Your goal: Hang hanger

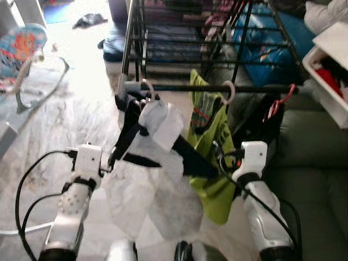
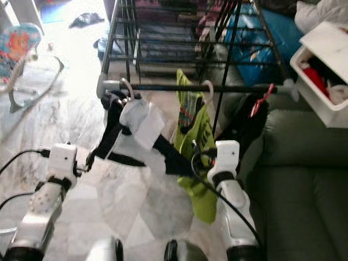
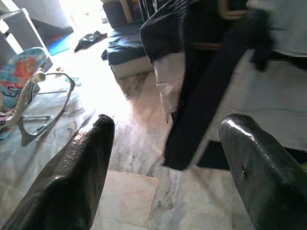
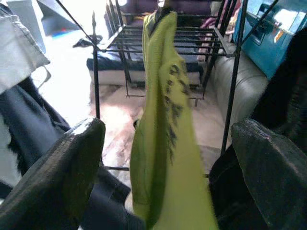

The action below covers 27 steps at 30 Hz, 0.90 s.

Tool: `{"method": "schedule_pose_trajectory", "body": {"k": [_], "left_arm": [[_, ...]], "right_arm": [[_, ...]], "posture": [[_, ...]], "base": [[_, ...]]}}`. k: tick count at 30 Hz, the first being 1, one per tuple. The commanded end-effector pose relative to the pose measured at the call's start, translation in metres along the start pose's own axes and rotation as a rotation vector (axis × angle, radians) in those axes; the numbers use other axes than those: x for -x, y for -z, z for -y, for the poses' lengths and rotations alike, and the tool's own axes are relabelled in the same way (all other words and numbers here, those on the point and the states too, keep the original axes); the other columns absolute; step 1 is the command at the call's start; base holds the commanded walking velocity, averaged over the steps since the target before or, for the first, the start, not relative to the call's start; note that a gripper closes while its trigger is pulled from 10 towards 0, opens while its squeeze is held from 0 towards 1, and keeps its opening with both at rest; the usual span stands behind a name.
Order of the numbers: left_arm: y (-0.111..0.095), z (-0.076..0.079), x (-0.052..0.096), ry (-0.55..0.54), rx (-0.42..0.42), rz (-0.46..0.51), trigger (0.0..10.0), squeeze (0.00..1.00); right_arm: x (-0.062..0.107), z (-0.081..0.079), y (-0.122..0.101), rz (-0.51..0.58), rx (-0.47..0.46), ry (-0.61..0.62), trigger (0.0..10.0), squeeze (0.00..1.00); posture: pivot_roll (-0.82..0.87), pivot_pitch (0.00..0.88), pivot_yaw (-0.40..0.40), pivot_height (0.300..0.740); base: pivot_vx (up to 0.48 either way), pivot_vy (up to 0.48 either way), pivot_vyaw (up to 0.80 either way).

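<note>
The hanger (image 1: 145, 87) with its navy-and-white garment (image 1: 155, 133) already hooks the rack rail (image 1: 206, 87), and both left gripper (image 3: 168, 158) and right gripper (image 4: 168, 158) sit spread apart, holding nothing.

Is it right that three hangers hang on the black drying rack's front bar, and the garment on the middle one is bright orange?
Not quite. Three hangers do hang on the black metal drying rack's front bar, but the garment on the middle white plastic hanger is a lime-green shirt, not orange. The left eye view shows it, and the right wrist view shows it close between the right tool's open fingers.
</note>
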<state>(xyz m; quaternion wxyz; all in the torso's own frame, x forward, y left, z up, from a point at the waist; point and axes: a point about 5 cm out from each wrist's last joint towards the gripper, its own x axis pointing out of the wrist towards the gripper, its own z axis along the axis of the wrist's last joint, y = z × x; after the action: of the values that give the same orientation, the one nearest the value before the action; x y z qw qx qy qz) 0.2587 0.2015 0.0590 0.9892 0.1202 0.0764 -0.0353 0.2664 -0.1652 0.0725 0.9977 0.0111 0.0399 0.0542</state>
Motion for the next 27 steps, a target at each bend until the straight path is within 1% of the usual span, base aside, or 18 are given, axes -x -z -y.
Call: {"method": "schedule_pose_trajectory", "body": {"k": [1, 2, 6, 7, 10, 12, 13, 14, 17, 18, 22, 25, 27], "left_arm": [[-0.002, 0.000, 0.000, 0.011, -0.007, 0.003, 10.0, 0.00], [-0.002, 0.000, 0.000, 0.009, -0.008, 0.004, 10.0, 0.00], [0.003, 0.003, -0.004, 0.010, -0.005, -0.009, 10.0, 0.00], [0.002, 0.004, -0.008, 0.014, -0.005, -0.008, 10.0, 0.00], [-0.002, 0.005, -0.016, 0.036, -0.020, -0.002, 10.0, 0.00], [-0.005, 0.002, -0.025, 0.057, -0.042, 0.005, 10.0, 0.00], [-0.007, 0.001, -0.028, 0.065, -0.051, 0.008, 10.0, 0.00], [-0.010, -0.001, -0.034, 0.080, -0.070, 0.013, 10.0, 0.00], [-0.011, -0.001, -0.039, 0.097, -0.087, 0.012, 10.0, 0.00], [-0.012, 0.000, -0.041, 0.108, -0.092, 0.012, 10.0, 0.00], [-0.010, 0.004, -0.044, 0.117, -0.093, 0.011, 10.0, 0.00], [-0.003, 0.010, -0.039, 0.108, -0.071, 0.007, 10.0, 0.00], [0.000, 0.011, -0.036, 0.098, -0.062, 0.004, 10.0, 0.00]], "right_arm": [[0.001, 0.003, -0.005, 0.018, 0.009, 0.011, 10.0, 0.20], [0.001, 0.003, -0.005, 0.020, 0.011, 0.010, 10.0, 0.00], [-0.001, 0.002, 0.000, 0.018, 0.013, 0.003, 10.0, 0.00], [-0.004, 0.001, -0.001, 0.024, 0.008, 0.007, 10.0, 0.00], [-0.012, 0.000, -0.004, 0.045, 0.000, 0.024, 10.0, 0.00], [-0.018, 0.001, -0.006, 0.059, -0.014, 0.053, 10.0, 0.00], [-0.019, 0.001, -0.007, 0.066, -0.019, 0.065, 10.0, 0.00], [-0.019, 0.003, -0.006, 0.072, -0.028, 0.087, 10.0, 0.00], [-0.018, 0.005, -0.003, 0.071, -0.033, 0.104, 10.0, 0.00], [-0.016, 0.006, -0.001, 0.067, -0.029, 0.109, 10.0, 0.00], [-0.012, 0.008, 0.007, 0.049, -0.018, 0.107, 10.0, 0.00], [-0.011, 0.010, 0.011, 0.028, -0.004, 0.068, 10.0, 0.00], [-0.011, 0.010, 0.012, 0.018, 0.001, 0.051, 10.0, 0.00]], "posture": [[0.00, 0.046, -0.056, 0.740], [0.00, 0.046, -0.056, 0.740], [0.00, 0.013, -0.053, 0.740], [0.00, 0.000, -0.045, 0.740], [0.00, 0.000, -0.020, 0.740], [-0.01, 0.000, 0.019, 0.740], [-0.01, 0.000, 0.019, 0.740], [-0.02, 0.000, 0.036, 0.740], [-0.03, 0.000, 0.057, 0.740], [-0.04, 0.000, 0.065, 0.740], [-0.04, 0.000, 0.058, 0.740], [-0.03, 0.000, 0.028, 0.740], [-0.02, 0.000, 0.015, 0.740]], "base": [[-0.262, 0.000, 0.00], [-0.259, 0.000, 0.00], [-0.258, 0.000, 0.00], [-0.255, 0.000, 0.00], [-0.252, 0.000, 0.00], [-0.253, 0.000, 0.00], [-0.255, 0.000, 0.00], [-0.255, 0.000, 0.00], [-0.255, 0.000, 0.00], [-0.255, 0.000, 0.00], [-0.255, 0.000, 0.00], [-0.252, 0.000, 0.00], [-0.244, 0.000, 0.00]]}}
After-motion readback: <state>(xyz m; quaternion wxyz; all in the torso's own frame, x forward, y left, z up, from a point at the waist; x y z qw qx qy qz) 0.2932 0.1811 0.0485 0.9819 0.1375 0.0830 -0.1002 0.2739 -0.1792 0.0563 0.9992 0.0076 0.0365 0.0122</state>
